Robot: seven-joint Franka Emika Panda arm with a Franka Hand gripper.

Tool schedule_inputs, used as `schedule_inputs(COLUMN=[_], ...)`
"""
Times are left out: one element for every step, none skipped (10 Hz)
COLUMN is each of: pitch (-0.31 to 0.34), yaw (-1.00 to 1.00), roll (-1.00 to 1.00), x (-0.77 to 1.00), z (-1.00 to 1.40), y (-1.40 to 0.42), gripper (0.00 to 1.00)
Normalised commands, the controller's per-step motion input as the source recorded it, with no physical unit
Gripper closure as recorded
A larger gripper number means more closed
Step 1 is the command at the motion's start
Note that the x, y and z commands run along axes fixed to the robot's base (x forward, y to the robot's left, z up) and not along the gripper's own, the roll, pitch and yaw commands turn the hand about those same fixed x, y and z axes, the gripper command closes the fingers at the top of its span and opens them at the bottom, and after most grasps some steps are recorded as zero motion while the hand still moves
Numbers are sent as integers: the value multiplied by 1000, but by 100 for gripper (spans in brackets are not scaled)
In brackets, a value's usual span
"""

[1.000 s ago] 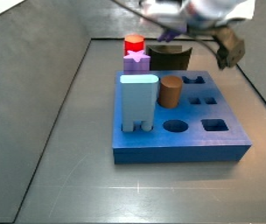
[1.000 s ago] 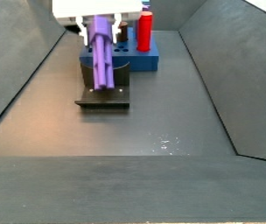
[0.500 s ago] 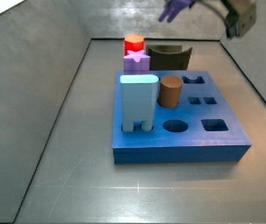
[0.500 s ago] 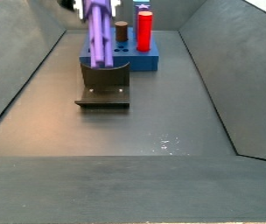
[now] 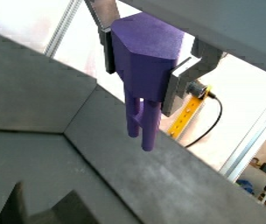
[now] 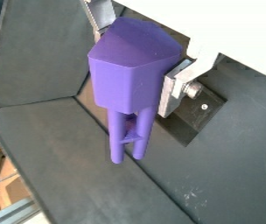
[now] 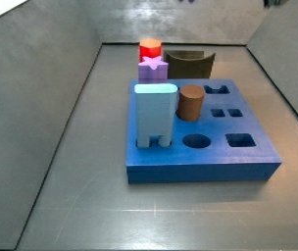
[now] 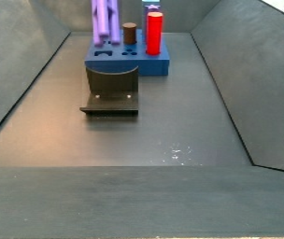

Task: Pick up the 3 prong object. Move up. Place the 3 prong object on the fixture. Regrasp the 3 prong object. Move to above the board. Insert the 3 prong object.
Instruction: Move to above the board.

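Two silver fingers (image 5: 105, 39) of the gripper (image 5: 147, 54) pinch the 3 prong object (image 5: 145, 66) between them in both wrist views, pressed against its flat sides near the blunt upper end, with the prongs hanging free below. In a wrist view (image 6: 133, 83) we see the violet block held the same way, its prongs (image 6: 129, 147) pointing down toward the dark floor.

Taking the board (image 7: 200, 152) as our landmark, we find the gripper well above it. In a side view (image 8: 105, 21) only the lower part of the purple block shows, hanging upright at the top edge of the picture, above the fixture (image 8: 112, 91) and in front of the board (image 8: 130, 65); the fingers themselves are cut off there. In a side view the fixture (image 7: 188, 65) stands just behind the board's far edge, its scooped notch bare.

On the board we see a pale-blue block (image 7: 153, 116) standing upright near its left side and a brown cylinder (image 7: 191, 102) just beside it. On the board's far left corner sits a purple star piece (image 7: 152, 66) with a red cylinder (image 7: 149, 47) just behind it.
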Motion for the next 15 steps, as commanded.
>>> schedule_inputs(pitch=[32, 32, 37, 47, 66, -34, -40, -56, -61, -72, -75, -78, -87, -95, -105], yaw=[10, 7, 7, 8, 8, -60, -59, -59, -63, -74, -80, -85, -89, -92, -87], roll=[-60, -68, -65, -61, -62, -1000, -1000, -1000, -1000, -1000, -1000, -1000, -1000, -1000, -1000], x=[-73, -49, -42, -32, -17, -550, -550, -592, -602, -631, -656, -696, -655, -440, -241], z=[995, 719, 608, 443, 223, 168, 171, 190, 175, 188, 190, 192, 173, 104, 40], y=[42, 22, 15, 5, 2, -1000, -1000, -1000, -1000, -1000, -1000, -1000, -860, -492, -171], gripper=[100, 100, 100, 100, 100, 100, 100, 100, 100, 100, 100, 100, 100, 100, 100])
